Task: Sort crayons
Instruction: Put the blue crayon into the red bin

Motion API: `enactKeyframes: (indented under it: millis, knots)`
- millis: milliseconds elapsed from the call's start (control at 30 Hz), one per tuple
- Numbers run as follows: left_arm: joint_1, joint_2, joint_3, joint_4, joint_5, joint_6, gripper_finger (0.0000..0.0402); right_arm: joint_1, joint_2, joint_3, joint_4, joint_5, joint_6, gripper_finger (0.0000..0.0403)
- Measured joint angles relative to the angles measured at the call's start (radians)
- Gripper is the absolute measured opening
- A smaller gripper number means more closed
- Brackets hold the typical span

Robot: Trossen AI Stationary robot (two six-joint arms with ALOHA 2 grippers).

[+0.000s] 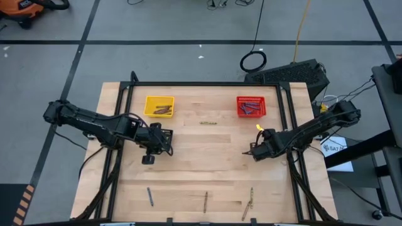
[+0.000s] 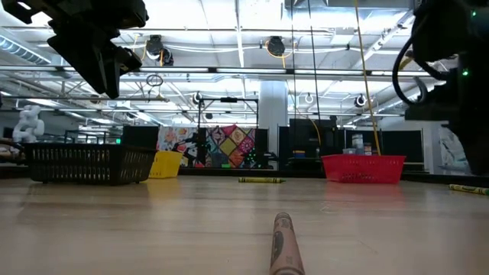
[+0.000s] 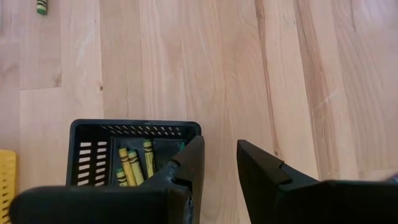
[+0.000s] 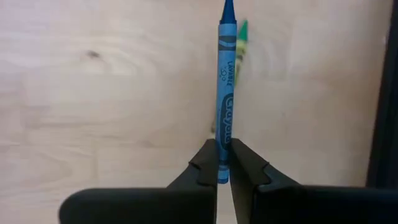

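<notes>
The right claw [image 4: 222, 165] pinches a blue crayon [image 4: 226, 93] by its blunt end, fingers closed tight on it; the crayon's long axis runs crosswise to the fingers, tip tilted up towards the camera. Only the right wrist view shows this grip. From above, that claw [image 1: 257, 150] hangs over the right half of the worktop [image 1: 207, 169], below the red basket [image 1: 251, 106], and the crayon itself is too small to make out.

The left claw [image 3: 217, 165] stands partly open and holds nothing. Its wrist camera looks down past the fingers into a black basket [image 3: 90, 134] where yellow-green crayons [image 3: 134, 165] lie side by side, partly hidden by one finger; the overhead camera sees only part of this basket beside the arm.

A green crayon [image 1: 208, 123] lies crosswise between the yellow basket [image 1: 158, 106] and the red one. Four more crayons [image 1: 205, 201] rest near the worktop's near edge, roughly pointing towards the far edge. One brown crayon [image 2: 284, 243] points at the low camera, its near end cut off.
</notes>
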Motion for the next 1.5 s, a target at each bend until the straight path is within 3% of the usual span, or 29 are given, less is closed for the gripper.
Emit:
enactKeyframes:
  millis: [300, 500, 800, 1500]
  knots:
    - [0.000, 0.000, 0.000, 0.003, 0.000, 0.000, 0.0092, -0.017, -0.113, 0.002, -0.004, 0.193, -0.005, 0.0002]
    - [0.000, 0.000, 0.000, 0.004, 0.000, 0.000, 0.0092, -0.062, -0.142, 0.002, -0.001, 0.262, -0.053, 0.0002]
    - [0.000, 0.000, 0.000, 0.004, 0.000, 0.000, 0.0092, -0.188, -0.143, 0.002, 0.037, 0.267, -0.208, 0.0002]
    - [0.000, 0.000, 0.000, 0.027, 0.000, -0.002, 0.0092, -0.613, -0.143, 0.003, 0.365, 0.259, -0.800, 0.0002]
